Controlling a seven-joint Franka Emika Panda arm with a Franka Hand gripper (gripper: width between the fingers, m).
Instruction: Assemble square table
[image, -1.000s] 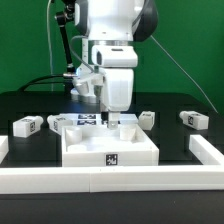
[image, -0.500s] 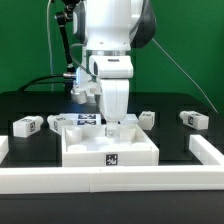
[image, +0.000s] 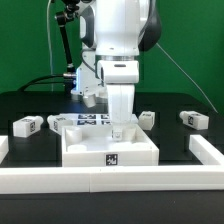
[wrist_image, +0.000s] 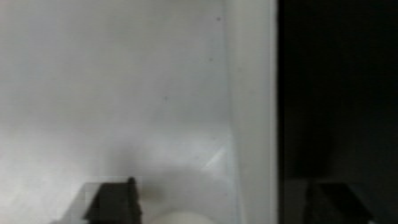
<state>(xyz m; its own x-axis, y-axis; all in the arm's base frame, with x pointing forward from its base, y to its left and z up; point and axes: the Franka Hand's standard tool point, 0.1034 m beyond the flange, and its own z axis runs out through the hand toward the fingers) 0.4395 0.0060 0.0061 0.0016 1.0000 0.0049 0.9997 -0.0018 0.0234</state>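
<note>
Dropped lower than a second ago, hand now at far rim of tabletop. From the exterior view's left: loose leg, tabletop mid-desk, another leg. Straddling the rim with both fingers; not clenched yet. Best squared to rim and seated deep before closing.
</note>
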